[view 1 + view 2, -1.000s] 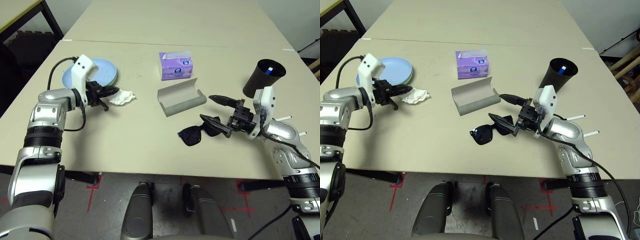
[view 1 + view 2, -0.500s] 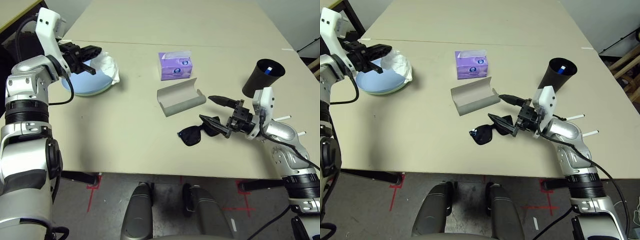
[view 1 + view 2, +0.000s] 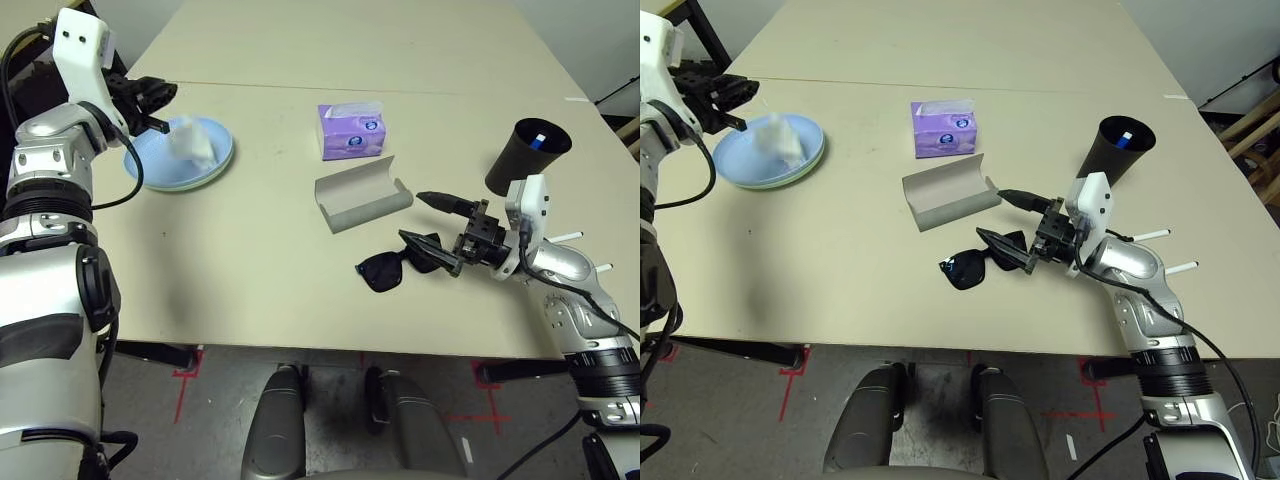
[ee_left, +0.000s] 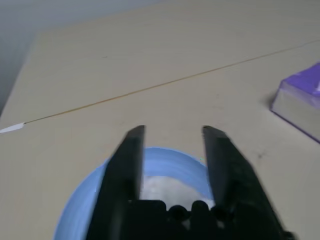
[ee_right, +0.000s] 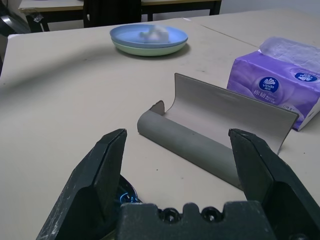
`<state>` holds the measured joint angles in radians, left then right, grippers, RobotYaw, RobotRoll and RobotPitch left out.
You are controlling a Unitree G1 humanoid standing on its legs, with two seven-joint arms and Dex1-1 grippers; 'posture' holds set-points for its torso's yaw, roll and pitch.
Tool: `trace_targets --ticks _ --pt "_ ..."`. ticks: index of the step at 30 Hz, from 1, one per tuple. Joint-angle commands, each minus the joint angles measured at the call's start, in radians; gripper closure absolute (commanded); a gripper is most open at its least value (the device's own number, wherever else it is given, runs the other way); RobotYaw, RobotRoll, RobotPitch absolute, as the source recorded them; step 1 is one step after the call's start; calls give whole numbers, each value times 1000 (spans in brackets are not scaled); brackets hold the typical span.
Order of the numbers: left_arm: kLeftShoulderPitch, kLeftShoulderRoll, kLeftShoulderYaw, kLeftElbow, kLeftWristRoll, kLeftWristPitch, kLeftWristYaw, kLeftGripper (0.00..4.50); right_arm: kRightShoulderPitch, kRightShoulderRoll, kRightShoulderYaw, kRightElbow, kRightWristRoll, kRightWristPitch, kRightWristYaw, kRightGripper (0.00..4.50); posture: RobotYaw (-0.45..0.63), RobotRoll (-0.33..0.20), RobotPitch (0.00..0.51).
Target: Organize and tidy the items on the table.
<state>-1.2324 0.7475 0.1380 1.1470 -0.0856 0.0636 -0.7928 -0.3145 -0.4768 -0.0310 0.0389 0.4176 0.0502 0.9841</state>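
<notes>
Your L gripper (image 4: 172, 137) hangs fingers apart over the plates (image 3: 150, 172), tissue (image 3: 190, 145) released onto the top one. R gripper (image 3: 438, 225) gapes beside the sunglasses (image 3: 392, 268), case (image 3: 362, 194) near. Careful w/ a skewed pinch: it'd skid the glasses away.

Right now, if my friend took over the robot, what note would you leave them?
Left hand: open, holding nothing, above the far edge of the plates.
Right hand: open wide, holding nothing, beside the sunglasses.
Done: the crumpled tissue lies on the light blue plate, which sits on the green one.
Left: the sunglasses lie loose on the table; the grey glasses case lies open next to them. Probably put the sunglasses in the case.
</notes>
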Motion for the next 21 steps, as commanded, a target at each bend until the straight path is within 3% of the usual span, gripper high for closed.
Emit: trace_targets --ticks 1,3,4,9,16,21 --pt "12 -4 -2 -15 -3 1 -45 816 5 -9 -9 -11 3 6 0 0 147 0 178" --pt "8 -3 0 -18 -4 9 -59 67 0 -7 -7 -7 3 5 1 0 151 0 177" --pt "7 -2 1 -20 -5 13 -67 25 -2 -7 -7 -4 2 4 2 0 152 0 177" --pt "36 -5 -1 -48 -10 20 -117 25 -7 -4 -6 8 0 -3 6 0 153 0 178" --pt "203 -93 49 -208 -81 -62 -121 25 -4 -3 -6 7 0 -4 4 0 152 0 180" --pt "283 -110 41 -248 -93 -128 -183 25 -7 -12 -11 4 3 2 8 0 149 0 182"
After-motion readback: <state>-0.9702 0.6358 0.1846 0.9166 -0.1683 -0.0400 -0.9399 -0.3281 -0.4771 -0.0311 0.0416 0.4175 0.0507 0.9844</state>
